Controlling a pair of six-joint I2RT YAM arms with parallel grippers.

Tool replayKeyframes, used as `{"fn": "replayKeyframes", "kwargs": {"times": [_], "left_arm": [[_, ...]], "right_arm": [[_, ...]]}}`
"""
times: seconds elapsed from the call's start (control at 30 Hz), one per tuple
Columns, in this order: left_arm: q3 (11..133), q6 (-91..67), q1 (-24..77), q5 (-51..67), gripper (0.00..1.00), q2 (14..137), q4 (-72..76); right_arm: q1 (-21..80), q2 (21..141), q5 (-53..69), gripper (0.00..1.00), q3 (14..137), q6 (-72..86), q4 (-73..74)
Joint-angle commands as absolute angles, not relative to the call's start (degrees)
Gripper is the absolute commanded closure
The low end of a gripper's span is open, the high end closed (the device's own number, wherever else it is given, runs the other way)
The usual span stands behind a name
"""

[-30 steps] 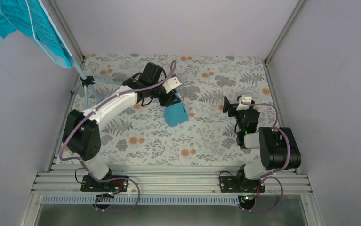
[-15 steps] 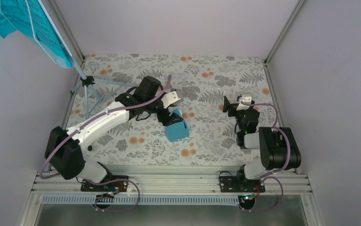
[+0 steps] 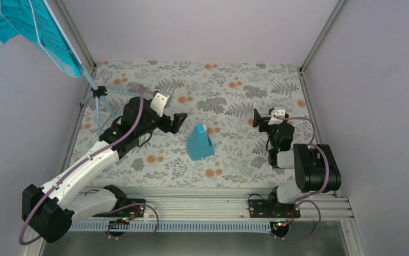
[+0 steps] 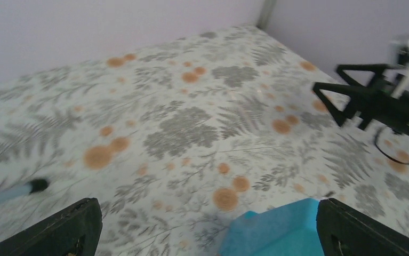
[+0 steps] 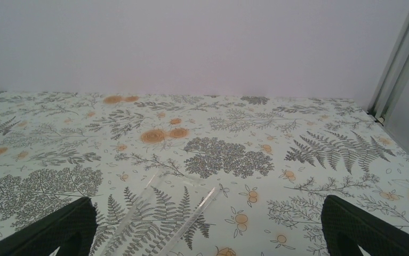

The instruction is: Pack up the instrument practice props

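A small blue pyramid-shaped metronome [image 3: 199,143] rests on the floral table, free of both grippers. My left gripper [image 3: 176,122] hangs open just left of it. In the left wrist view the metronome's top [image 4: 277,229] shows low between the spread fingers [image 4: 58,229], nearer the right one. The pale blue music stand [image 3: 96,93] stands at the far left corner, turquoise sheet-music pages [image 3: 31,26] on its desk. My right gripper [image 3: 256,120] is open at the right, well away from the metronome, with nothing between its fingers [image 5: 47,229].
A clear, see-through frame [image 5: 165,213] lies flat on the table in front of the right gripper. Enclosure walls and metal posts [image 3: 314,37] bound the table on three sides. A stand leg tip [image 4: 10,192] reaches into the left wrist view.
The left gripper set the metronome down on the table, opened, and drew back to the left. The right arm stayed still.
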State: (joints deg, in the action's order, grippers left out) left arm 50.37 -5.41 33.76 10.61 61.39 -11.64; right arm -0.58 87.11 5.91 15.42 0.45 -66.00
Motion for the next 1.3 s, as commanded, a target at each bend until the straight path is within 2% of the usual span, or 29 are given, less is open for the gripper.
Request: {"fn": "replayKeyframes", "kwargs": {"times": [0.0,0.1,0.13,0.23,0.33,0.43,0.53,0.6,0.8,1.0,1.13,1.27], "left_arm": [[46.0,-16.0,32.0,4.5,0.00,56.8,-11.8],[41.8,-21.1,32.0,5.6,0.00,53.3,-12.5],[40.0,-23.0,32.0,6.2,0.00,52.2,-12.4],[34.3,-27.8,32.1,9.0,0.00,48.3,-11.2],[28.9,-31.6,32.2,11.3,0.01,46.1,-10.1],[25.0,-35.1,32.8,14.8,0.06,46.3,-7.3],[22.4,-38.4,34.4,16.9,0.15,47.7,-3.6],[21.9,-39.2,35.1,17.0,0.17,49.5,-2.3],[23.2,-38.8,35.6,19.4,0.28,60.2,0.4],[22.6,-41.1,35.8,19.7,0.36,62.7,3.5],[24.6,-39.6,35.8,17.3,0.40,66.6,0.1],[26.0,-39.0,36.1,13.1,0.45,67.4,-2.4]], "right_arm": [[-0.8,84.0,8.1,0.01,17.8,-1.0,-63.0],[0.1,73.9,0.3,0.00,28.1,9.8,-35.1],[0.0,71.7,1.0,0.01,32.0,11.9,-28.0],[0.0,65.0,6.0,0.00,37.0,15.7,-18.9],[-0.1,56.7,6.1,0.00,36.3,28.8,-12.6],[-0.1,54.4,19.2,0.00,35.8,30.6,-8.5],[0.2,59.1,30.4,0.00,37.8,30.9,2.9],[1.0,62.8,37.3,0.01,36.8,29.5,6.9],[9.1,67.4,38.8,0.23,29.8,27.8,8.2],[16.4,73.5,38.6,0.49,27.7,29.5,3.1],[21.1,78.9,37.6,0.55,28.7,30.4,0.2],[25.1,82.7,35.7,0.57,29.8,32.6,-3.5]]}}
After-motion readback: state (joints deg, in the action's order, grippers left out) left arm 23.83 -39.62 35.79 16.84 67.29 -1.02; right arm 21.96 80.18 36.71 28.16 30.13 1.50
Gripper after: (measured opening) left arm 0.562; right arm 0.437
